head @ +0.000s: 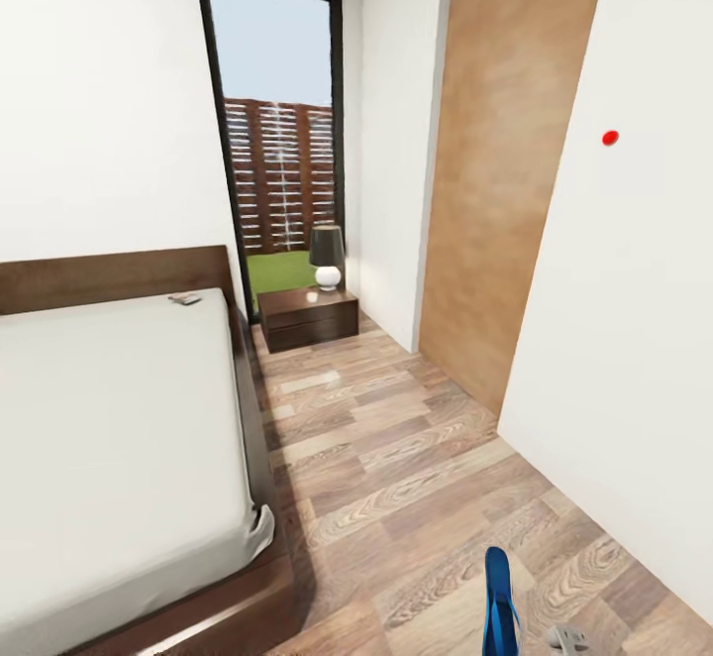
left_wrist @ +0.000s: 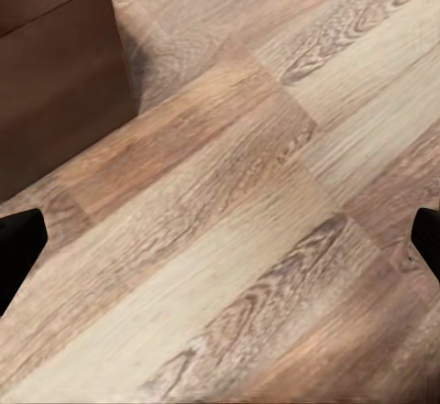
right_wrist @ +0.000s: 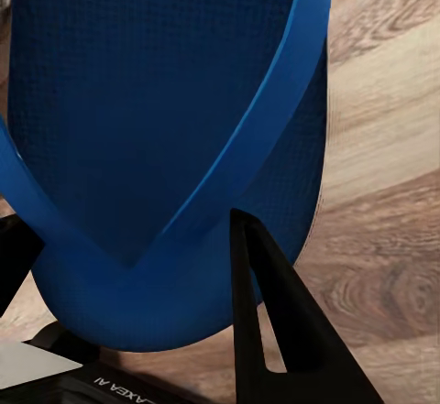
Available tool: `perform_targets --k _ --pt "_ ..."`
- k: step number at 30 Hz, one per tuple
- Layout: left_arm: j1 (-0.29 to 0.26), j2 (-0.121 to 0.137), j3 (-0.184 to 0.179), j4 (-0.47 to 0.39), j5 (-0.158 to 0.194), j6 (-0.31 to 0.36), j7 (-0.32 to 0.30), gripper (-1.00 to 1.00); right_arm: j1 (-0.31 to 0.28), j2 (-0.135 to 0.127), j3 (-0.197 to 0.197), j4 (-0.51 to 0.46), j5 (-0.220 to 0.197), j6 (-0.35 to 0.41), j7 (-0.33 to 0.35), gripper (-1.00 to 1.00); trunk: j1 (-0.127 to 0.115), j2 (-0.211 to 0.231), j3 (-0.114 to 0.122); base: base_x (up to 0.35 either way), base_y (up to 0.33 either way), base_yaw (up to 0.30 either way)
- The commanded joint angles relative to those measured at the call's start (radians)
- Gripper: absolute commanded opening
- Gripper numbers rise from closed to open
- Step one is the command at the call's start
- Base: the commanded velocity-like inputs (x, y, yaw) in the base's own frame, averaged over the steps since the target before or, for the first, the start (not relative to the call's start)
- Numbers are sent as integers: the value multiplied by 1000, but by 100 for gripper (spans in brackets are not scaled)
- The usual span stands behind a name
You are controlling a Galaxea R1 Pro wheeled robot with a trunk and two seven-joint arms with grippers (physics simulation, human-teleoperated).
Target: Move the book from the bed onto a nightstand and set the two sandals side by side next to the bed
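We look down a narrow strip of wood-plank floor (head: 396, 458), its grey-brown boards laid in mixed tones, running between a low bed (head: 119, 438) with a dark brown frame and a white wall (head: 634, 339). That wall carries a tall light-brown door (head: 505, 170) and 1 small red dot (head: 610, 138). At the far end we see a tall dark-framed window (head: 277, 141) showing pale sky, a slatted wooden fence and green grass. Below it stands a dark brown nightstand (head: 309, 319) bearing a black-shaded lamp (head: 327, 255) on a white base. Even daylight fills the room. Behind the bed rises a plain white wall (head: 109, 101).
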State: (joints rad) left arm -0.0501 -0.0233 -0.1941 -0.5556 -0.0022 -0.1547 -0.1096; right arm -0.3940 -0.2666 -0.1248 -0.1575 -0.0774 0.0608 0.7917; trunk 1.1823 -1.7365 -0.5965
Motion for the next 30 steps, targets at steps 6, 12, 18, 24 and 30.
perform_targets --k 6,12,18,24,30 --pt "-1 63 2 23 9 -6 -2 100 0 0 -1 0 -8 7 4 -100 0 0 -1 0 0 234" --pt "-1 69 2 26 10 -5 -2 100 0 0 -1 0 -8 7 6 -100 0 0 -1 0 0 227" --pt "-1 67 -1 26 9 -5 -2 100 0 0 -1 0 -8 7 5 -100 0 0 -1 0 0 215" --pt "-1 66 -2 26 8 -5 -2 100 0 0 -1 0 -8 7 5 -100 0 0 -1 0 0 182" --pt "-1 65 -2 26 8 -5 -2 100 0 0 -1 0 -8 7 4 -100 0 0 -1 0 0 58"
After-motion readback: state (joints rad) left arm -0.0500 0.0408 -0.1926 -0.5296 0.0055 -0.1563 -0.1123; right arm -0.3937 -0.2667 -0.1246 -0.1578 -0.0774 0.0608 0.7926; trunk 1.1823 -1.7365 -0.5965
